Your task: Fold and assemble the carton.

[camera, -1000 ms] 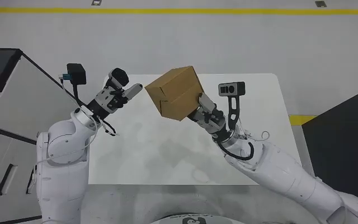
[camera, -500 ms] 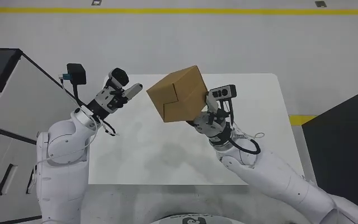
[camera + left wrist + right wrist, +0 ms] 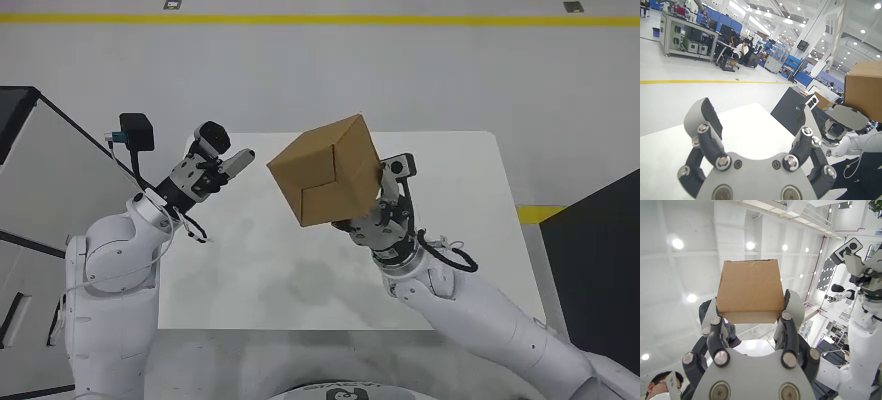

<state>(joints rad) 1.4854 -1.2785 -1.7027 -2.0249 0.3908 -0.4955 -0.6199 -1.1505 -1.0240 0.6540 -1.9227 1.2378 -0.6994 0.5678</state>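
So the right tool [image 3: 751, 303] is pinching the carton [image 3: 327, 170] down at one of its lower edges, with a finger pressed on each side of the cardboard. It holds the brown box up in the air over the back half of the white tabletop [image 3: 460, 270], and no part of it touches the surface. The carton is tilted, one corner pointing up toward the top camera. The face turned toward the robot shows the flaps shut and meeting in a stepped seam. The left tool [image 3: 228, 152] is spread wide with nothing between its fingers. It hangs above the left side of the tabletop, close to the carton's left corner but clearly apart from it. There's a yellow line [image 3: 320, 18] on the floor beyond the tabletop
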